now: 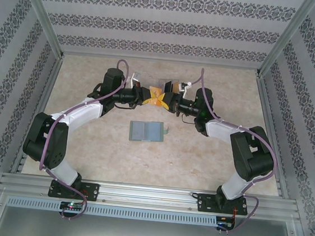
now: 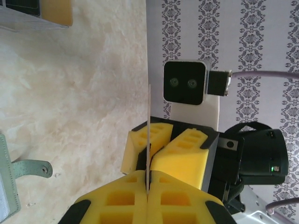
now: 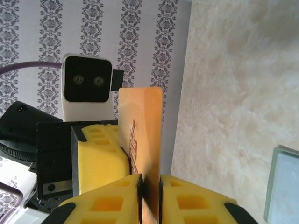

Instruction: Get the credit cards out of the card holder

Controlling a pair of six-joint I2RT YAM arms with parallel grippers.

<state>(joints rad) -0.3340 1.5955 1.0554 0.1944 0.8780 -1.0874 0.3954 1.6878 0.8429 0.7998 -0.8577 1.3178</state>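
Handover above the rear of the worktop [image 1: 197,167]. Orange-yellow credit card [image 3: 140,121], held on edge, clamped between the closed left fingers [image 2: 117,200]. The right fingers [image 3: 103,200] flank the same card from the opposite side; they do not grip it yet. Card holder [image 1: 146,131] lies open, lining up, at mid-worktop, well apart from both; its pocket contents are not discernible. Clear tray [image 2: 23,21] at rear holds an orange-yellow item.

Lab test cell: aluminium frame [image 1: 149,195], damask-patterned wall panels [image 1: 155,27], marbled tabletop [image 1: 198,162].
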